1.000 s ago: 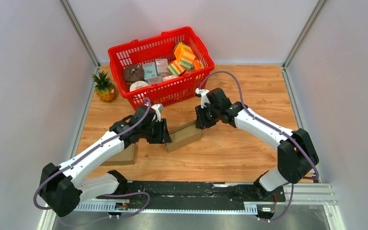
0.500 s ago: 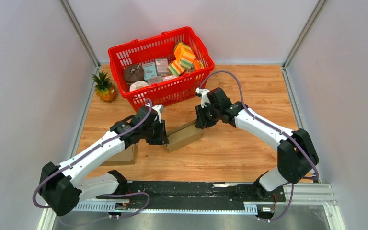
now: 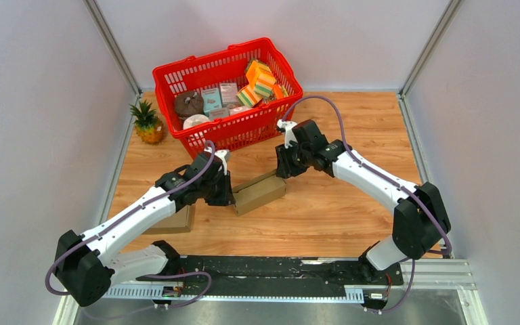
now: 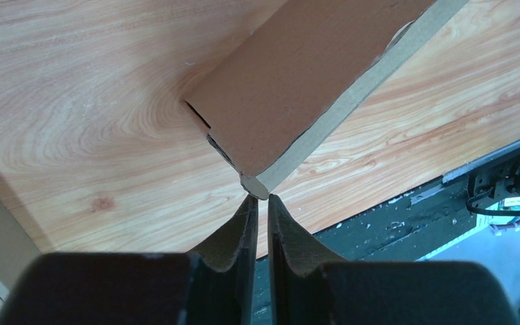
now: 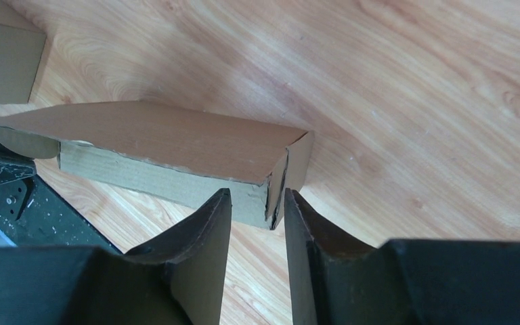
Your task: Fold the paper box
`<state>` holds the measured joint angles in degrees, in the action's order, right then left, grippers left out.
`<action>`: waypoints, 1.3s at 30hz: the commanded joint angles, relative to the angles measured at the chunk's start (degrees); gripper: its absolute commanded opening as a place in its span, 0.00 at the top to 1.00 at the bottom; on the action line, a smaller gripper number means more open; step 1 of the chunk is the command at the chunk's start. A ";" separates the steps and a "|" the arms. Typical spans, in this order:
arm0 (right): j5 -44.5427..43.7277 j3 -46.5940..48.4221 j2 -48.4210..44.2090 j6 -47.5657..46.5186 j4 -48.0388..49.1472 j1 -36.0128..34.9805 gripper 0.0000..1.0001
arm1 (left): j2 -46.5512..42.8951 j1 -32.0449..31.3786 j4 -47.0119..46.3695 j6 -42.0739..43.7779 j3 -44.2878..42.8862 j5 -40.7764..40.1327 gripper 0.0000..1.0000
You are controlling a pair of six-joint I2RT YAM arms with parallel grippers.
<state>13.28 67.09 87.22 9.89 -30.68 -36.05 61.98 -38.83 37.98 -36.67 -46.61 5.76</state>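
The brown paper box (image 3: 260,191) lies flat on the wooden table between both arms. My left gripper (image 3: 229,193) is at its left end. In the left wrist view the jaws (image 4: 258,198) are nearly closed with nothing between them, and the box's (image 4: 305,81) near corner sits just past the tips. My right gripper (image 3: 283,170) is at the box's right end. In the right wrist view its jaws (image 5: 257,200) are slightly apart and straddle the lower corner of the box's (image 5: 156,135) end flap (image 5: 299,162) without clearly pinching it.
A red basket (image 3: 281,62) full of sponges and packets stands behind the box. A small pineapple (image 3: 148,123) is at the back left. A second brown box (image 3: 174,221) lies under my left arm. A black rail (image 3: 264,271) runs along the near edge.
My left gripper has nearly closed, off the box's end. My right gripper has shifted slightly toward the back. The box has hardly moved.
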 commanded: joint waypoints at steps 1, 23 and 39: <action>-2.47 3.57 -0.12 -1.63 -0.53 0.37 0.69 | 0.16 -0.81 0.26 1.68 -0.68 -2.06 0.83; -8.62 -14.17 -9.34 2.50 13.71 -2.18 1.00 | -1.32 -6.26 -2.73 -1.48 2.04 -7.33 0.96; -8.36 -12.69 -9.44 2.33 13.36 -2.18 1.00 | -11.01 4.36 -6.06 -2.61 -2.88 5.91 0.45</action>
<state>6.07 53.21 78.65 12.10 -17.91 -38.02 49.84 -39.16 37.41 -37.34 -48.93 4.32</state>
